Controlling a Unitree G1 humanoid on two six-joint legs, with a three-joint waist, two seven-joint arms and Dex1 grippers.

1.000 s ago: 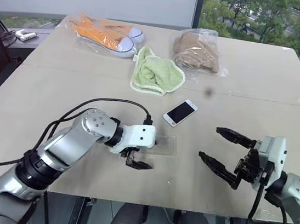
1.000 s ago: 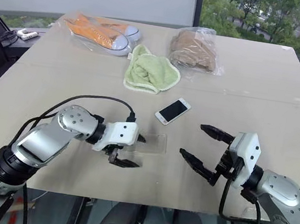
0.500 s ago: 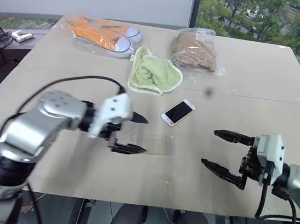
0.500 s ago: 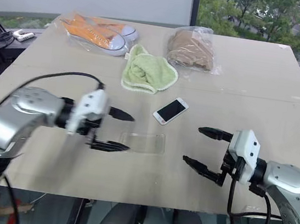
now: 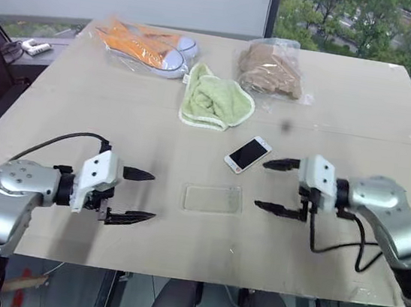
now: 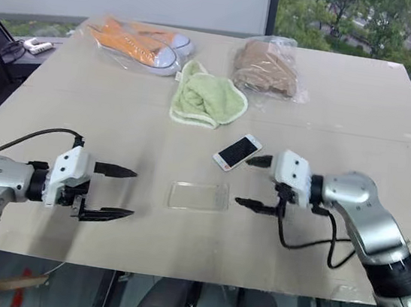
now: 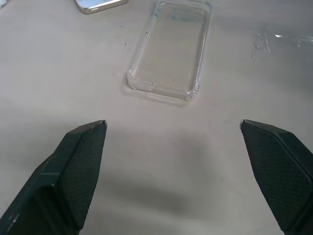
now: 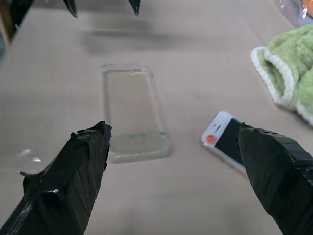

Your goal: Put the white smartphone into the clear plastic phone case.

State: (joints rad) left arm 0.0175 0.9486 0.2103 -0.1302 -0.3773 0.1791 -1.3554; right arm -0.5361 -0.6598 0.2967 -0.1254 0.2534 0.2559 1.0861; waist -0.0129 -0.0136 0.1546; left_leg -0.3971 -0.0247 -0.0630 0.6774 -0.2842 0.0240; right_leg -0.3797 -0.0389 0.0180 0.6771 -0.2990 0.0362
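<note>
The white smartphone lies screen-up on the table, untouched, with the clear plastic phone case flat and empty just in front of it. The right gripper hovers beside both, jaws spread wide and empty; the left gripper hangs well apart from the case, jaws likewise spread and empty. The thin phone may skid across the smooth table if a fingertip nudges it before closing. The right wrist view reveals the phone's round button end, unreadable from the head views.
</note>
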